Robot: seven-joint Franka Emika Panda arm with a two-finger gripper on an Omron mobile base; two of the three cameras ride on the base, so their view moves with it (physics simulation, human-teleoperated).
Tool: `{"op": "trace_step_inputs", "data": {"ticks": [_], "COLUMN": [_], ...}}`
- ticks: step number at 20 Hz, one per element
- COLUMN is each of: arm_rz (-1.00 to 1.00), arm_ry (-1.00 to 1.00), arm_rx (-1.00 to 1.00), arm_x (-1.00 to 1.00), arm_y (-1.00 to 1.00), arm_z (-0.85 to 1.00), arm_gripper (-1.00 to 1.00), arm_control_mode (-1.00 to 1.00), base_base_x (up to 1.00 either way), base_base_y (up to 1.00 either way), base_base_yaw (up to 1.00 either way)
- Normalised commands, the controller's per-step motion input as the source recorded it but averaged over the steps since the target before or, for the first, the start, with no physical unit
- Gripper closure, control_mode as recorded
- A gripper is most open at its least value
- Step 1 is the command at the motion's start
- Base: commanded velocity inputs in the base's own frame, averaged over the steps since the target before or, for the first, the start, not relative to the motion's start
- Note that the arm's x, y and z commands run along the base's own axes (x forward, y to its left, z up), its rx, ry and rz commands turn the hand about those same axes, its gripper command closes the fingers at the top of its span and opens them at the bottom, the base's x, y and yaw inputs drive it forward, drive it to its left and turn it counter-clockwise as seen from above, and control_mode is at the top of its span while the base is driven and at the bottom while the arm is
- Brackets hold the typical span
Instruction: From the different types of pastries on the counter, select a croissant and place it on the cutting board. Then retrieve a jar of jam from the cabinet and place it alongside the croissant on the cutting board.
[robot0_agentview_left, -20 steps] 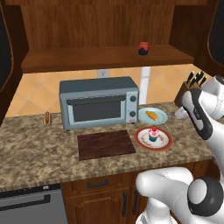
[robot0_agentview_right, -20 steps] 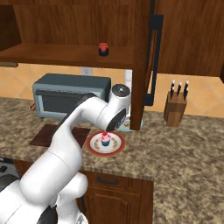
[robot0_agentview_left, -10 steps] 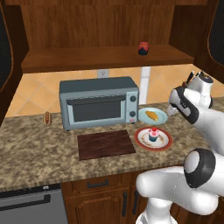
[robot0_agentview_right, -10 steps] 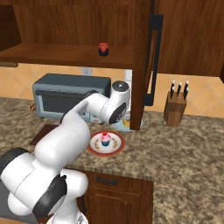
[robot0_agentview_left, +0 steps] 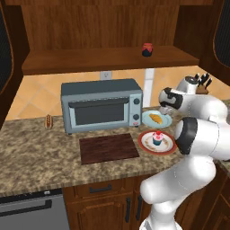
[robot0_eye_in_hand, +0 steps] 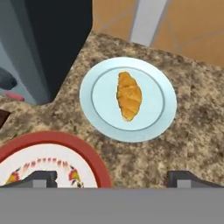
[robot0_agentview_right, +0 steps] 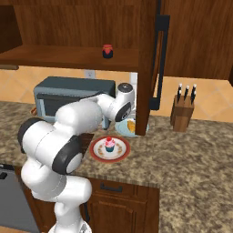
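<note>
The golden croissant (robot0_eye_in_hand: 128, 95) lies on a pale blue plate (robot0_eye_in_hand: 87, 94) on the counter (robot0_agentview_left: 40, 152), just right of the toaster oven (robot0_agentview_left: 101, 105). My gripper (robot0_eye_in_hand: 113, 177) hovers above it, open, nothing between its fingertips (robot0_eye_in_hand: 41, 177); from the left base it hangs over the croissant (robot0_agentview_left: 156, 118). The dark cutting board (robot0_agentview_left: 108, 148) lies bare in front of the oven. A dark jar of jam (robot0_agentview_left: 147, 49) with a red lid stands on the cabinet shelf (robot0_agentview_left: 90, 60). Other pastries: a pink cupcake (robot0_agentview_left: 157, 138) and a hot-dog bun (robot0_agentview_left: 48, 121).
The cupcake sits on a red-rimmed plate (robot0_agentview_left: 146, 144) right in front of the blue plate. A knife block (robot0_agentview_right: 182, 111) stands at the far right. A tall dark cabinet panel (robot0_agentview_right: 148, 68) rises just right of the croissant (robot0_agentview_right: 131, 125).
The arm has swung in from the right, bringing the hand left and over the croissant's plate. The gripper stayed open. Nothing on the counter moved.
</note>
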Motion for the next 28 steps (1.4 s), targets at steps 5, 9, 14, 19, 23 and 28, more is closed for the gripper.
{"op": "trace_step_inputs", "data": {"ticks": [5,9,14,19,23,28], "arm_rz": [0.03,0.05,0.07,0.06,0.04,0.03], "arm_ry": [0.01,0.0,0.0,0.06,0.1,0.05], "arm_rx": [-0.02,0.0,0.0,0.0,0.0,0.0], "arm_x": [0.65,0.72,0.52,0.13,0.08,0.01], "arm_y": [-0.06,-0.19,-0.09,0.0,0.0,0.0], "arm_z": [-0.49,-0.3,-0.09,-0.18,-0.3,-0.22], "arm_gripper": [-1.0,-1.0,-1.0,-1.0,-1.0,-1.0], "arm_control_mode": [-1.0,-1.0,-1.0,-1.0,-1.0,-1.0], "base_base_x": [0.0,0.0,0.0,0.0,0.0,0.0], "base_base_y": [0.0,0.0,0.0,0.0,0.0,0.0], "base_base_yaw": [0.0,0.0,0.0,0.0,0.0,0.0]}}
